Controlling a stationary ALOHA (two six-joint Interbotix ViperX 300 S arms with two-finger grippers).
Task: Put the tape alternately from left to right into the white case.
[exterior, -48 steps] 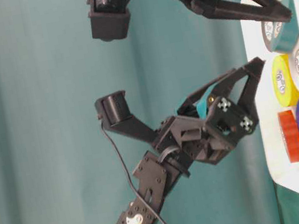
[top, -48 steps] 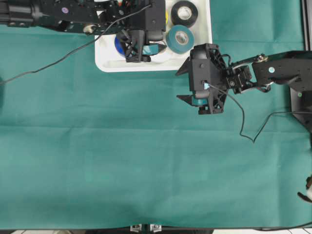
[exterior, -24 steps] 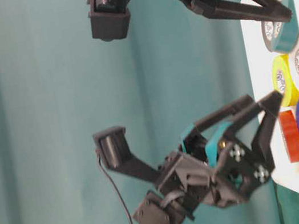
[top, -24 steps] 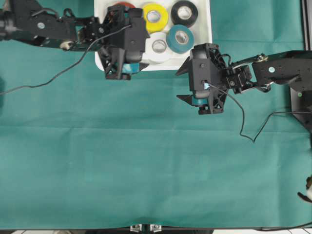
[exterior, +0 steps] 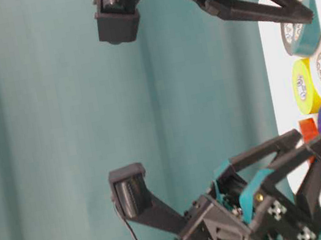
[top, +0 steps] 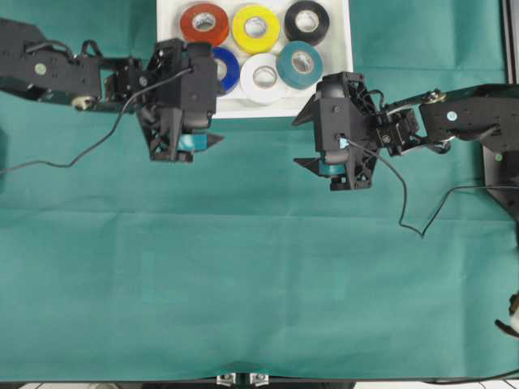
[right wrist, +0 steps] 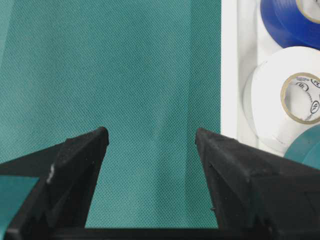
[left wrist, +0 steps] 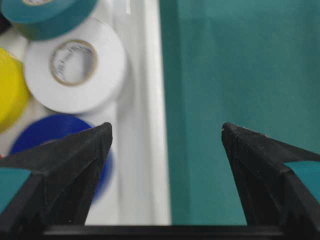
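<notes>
Green cloth [top: 243,275]: left end effector [top: 182,139] withdrawn from white case [top: 345,32].

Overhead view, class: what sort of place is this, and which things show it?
Probably a robotics lab bench: two black arms with cabled grippers, left gripper and right gripper, over a green cloth, with the white case of coloured tape rolls.

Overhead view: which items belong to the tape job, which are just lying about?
Job items:
- white plastic case
- six tape rolls inside it: red-orange, yellow, black, blue, white, teal

Just there:
- green table cloth
- black cable
</notes>
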